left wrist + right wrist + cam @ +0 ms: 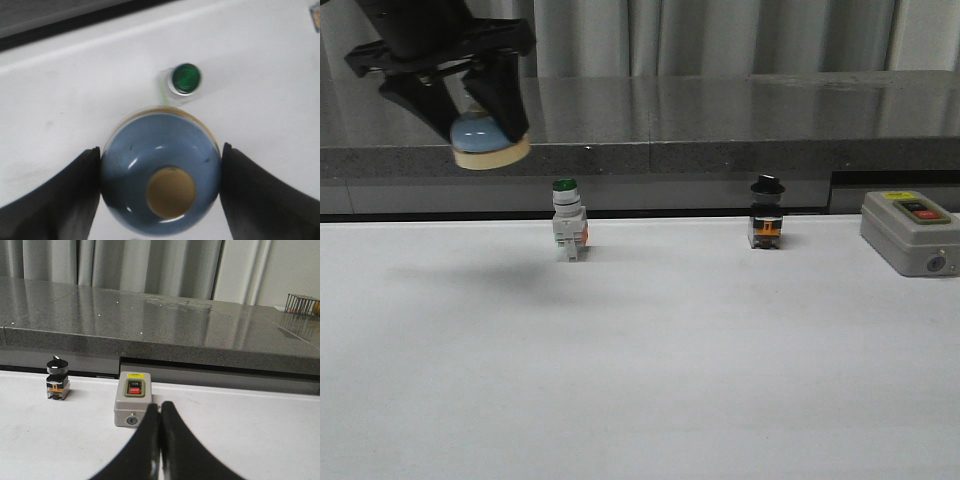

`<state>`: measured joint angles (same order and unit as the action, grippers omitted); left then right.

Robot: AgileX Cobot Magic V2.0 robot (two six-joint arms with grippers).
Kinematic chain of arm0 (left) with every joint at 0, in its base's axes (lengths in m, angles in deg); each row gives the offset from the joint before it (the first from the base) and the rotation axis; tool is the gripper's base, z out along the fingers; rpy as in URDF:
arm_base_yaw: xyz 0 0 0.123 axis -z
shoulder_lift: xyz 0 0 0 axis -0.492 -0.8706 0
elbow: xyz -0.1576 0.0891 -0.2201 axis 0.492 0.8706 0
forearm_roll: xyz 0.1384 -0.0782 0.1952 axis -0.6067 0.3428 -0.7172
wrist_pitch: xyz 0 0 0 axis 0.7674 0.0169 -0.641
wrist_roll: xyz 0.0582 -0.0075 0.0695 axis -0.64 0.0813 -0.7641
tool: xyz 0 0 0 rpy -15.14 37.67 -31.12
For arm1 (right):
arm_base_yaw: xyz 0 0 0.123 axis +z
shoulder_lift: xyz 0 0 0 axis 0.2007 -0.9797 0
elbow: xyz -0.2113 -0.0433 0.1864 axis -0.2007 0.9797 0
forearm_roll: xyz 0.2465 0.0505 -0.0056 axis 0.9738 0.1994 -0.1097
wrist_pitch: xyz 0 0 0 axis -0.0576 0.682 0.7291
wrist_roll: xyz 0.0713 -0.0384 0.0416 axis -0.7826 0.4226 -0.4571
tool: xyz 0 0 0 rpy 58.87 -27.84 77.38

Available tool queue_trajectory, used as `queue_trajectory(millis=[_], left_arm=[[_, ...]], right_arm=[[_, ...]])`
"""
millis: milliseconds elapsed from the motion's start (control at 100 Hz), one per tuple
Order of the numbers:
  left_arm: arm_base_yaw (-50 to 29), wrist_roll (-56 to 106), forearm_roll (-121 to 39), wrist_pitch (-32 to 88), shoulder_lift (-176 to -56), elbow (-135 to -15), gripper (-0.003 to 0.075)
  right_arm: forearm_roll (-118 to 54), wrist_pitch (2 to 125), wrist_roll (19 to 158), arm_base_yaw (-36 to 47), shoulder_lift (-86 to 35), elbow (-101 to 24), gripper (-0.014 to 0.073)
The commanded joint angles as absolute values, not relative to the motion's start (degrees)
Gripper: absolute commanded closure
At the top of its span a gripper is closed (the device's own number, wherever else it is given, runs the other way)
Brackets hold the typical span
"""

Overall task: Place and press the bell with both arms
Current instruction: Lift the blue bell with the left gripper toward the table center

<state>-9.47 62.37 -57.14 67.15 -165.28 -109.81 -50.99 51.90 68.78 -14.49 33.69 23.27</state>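
The bell (485, 140), light-blue dome on a cream base, hangs high above the table at the far left, gripped by my left gripper (480, 115). In the left wrist view the two black fingers (60, 195) press on both sides of the dome (160, 155), with the cream button (170, 192) on top. My right gripper (160, 407) is shut and empty, high over the table in front of the grey box; it does not show in the front view.
A green-capped white push-button switch (567, 220) stands left of centre, just beyond the bell in the left wrist view (185, 78). A black-knob switch (766, 214) stands right of centre. The grey box with red and black buttons (910, 230) sits at the right. A dark stone ledge (720, 120) runs behind.
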Motion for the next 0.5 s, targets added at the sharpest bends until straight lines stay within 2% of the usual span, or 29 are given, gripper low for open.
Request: queue_trajectory(millis=[0,210,490], left_arm=[[-5.6,62.3,-56.4,65.5,-161.8,-111.4,0.0396],[1.5,62.3,-56.4,63.7,-162.4,-109.1,0.0396],[6.4,62.3,-56.1,60.7,-165.1,-103.7,0.0396]], right_arm=[[-51.4,47.1,69.0,-14.6,34.5,22.4,0.0654],[-51.4,47.1,69.0,-14.6,34.5,22.4,0.0654],[-51.4,47.1,69.0,-14.6,34.5,22.4,0.0654]])
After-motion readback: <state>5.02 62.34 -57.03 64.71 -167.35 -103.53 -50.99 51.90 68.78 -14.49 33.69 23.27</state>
